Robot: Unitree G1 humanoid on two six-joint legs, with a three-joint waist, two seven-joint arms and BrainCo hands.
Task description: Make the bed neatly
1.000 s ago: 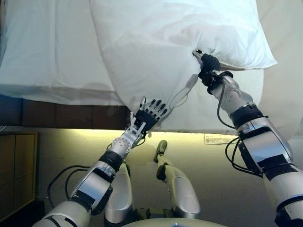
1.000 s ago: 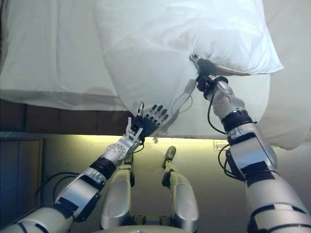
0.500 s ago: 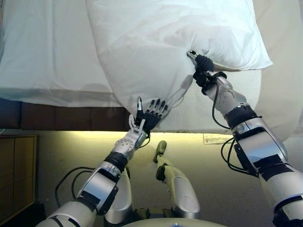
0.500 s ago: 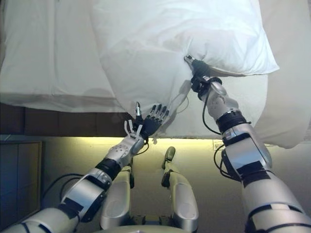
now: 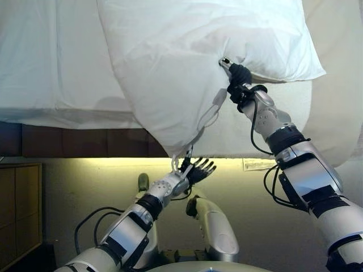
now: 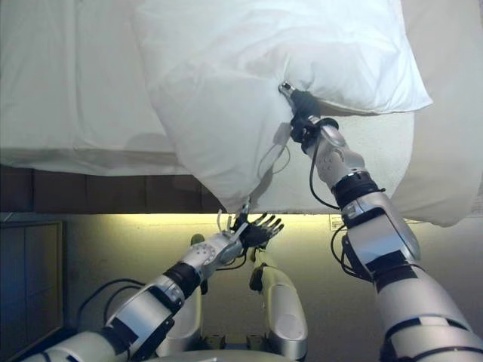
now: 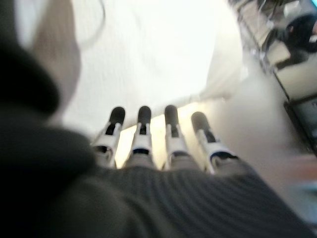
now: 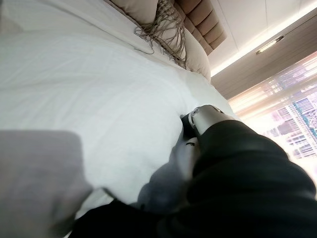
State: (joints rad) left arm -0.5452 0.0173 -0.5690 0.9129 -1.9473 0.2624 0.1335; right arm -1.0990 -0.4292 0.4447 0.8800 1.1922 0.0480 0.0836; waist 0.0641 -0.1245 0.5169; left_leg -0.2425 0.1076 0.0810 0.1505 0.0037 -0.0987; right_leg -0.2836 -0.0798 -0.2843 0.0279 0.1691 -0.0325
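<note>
Silver-grey humanoid arms banded in black

Both arms are smooth silver shells broken by black bands and joint rings. The right hand (image 5: 238, 76) wears a dark ribbed cover at hand and wrist. The left hand (image 5: 197, 169) has a dark palm and silver fingers (image 7: 171, 130) with dark tips.

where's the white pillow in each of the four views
Left eye view: pillow fills the upper middle, its lower corner hanging toward the left hand.
Right eye view: same place, upper middle.
Left wrist view: bright white mass past the fingers, upper middle.
Right wrist view: white surface across the left and middle.
Shared landmark: the right hand gripping the pillow's edge, seen in both eye views.
</note>
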